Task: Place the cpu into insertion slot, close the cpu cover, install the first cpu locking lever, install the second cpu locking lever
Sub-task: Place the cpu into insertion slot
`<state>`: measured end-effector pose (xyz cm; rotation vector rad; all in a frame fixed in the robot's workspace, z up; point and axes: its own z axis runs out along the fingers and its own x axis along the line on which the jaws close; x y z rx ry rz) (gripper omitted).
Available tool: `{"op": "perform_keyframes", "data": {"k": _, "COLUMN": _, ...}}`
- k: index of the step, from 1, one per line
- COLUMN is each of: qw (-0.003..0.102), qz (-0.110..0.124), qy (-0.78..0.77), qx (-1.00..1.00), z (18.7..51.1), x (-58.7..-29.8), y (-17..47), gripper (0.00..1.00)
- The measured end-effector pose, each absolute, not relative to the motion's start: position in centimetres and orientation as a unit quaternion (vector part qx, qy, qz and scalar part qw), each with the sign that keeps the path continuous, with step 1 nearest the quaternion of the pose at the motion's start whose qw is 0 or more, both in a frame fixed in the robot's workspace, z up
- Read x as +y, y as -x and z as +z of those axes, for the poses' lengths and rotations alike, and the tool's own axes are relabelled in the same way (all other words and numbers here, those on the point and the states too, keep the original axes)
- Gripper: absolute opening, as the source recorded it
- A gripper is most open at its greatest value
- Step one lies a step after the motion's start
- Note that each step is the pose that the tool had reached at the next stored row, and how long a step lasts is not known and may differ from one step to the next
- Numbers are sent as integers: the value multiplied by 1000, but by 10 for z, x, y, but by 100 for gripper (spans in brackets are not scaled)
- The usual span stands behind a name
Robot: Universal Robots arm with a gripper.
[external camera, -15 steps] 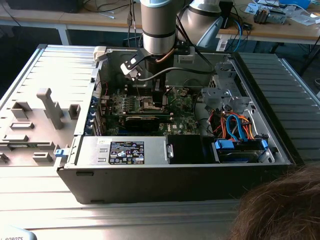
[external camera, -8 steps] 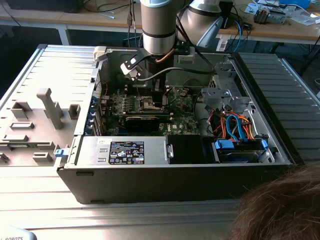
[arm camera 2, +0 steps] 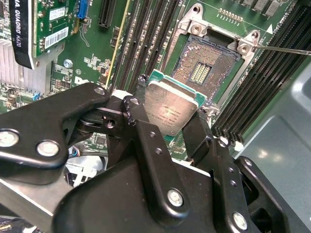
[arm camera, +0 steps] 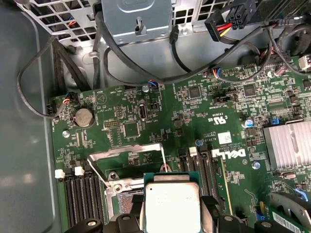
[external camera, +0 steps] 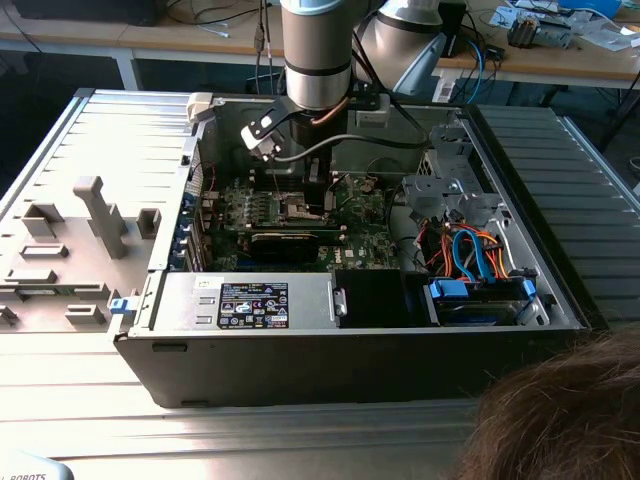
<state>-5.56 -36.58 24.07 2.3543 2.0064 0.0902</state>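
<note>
Exterior view: the gripper [external camera: 308, 188] hangs inside the computer case [external camera: 350, 370], at 12 o'clock from the long black card [external camera: 290, 240].

Second wrist view: its jaws are closed on the cpu [arm camera 2: 171, 104], pinching opposite edges. The chip sits tilted near the bare insertion slot [arm camera 2: 201, 70] and is not seated.

First wrist view: the cpu cover [arm camera: 127, 154] stands raised. By my judgement, a good placement needs the chip level, its corners matched and no force.
</note>
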Motion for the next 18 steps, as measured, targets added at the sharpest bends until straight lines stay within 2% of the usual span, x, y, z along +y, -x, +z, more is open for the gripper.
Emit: {"op": "perform_keyframes", "data": {"k": 18, "qw": 24, "qz": 29, "qy": -769, "qx": 639, "z": 240, "x": -366, "y": 56, "gripper": 55}}
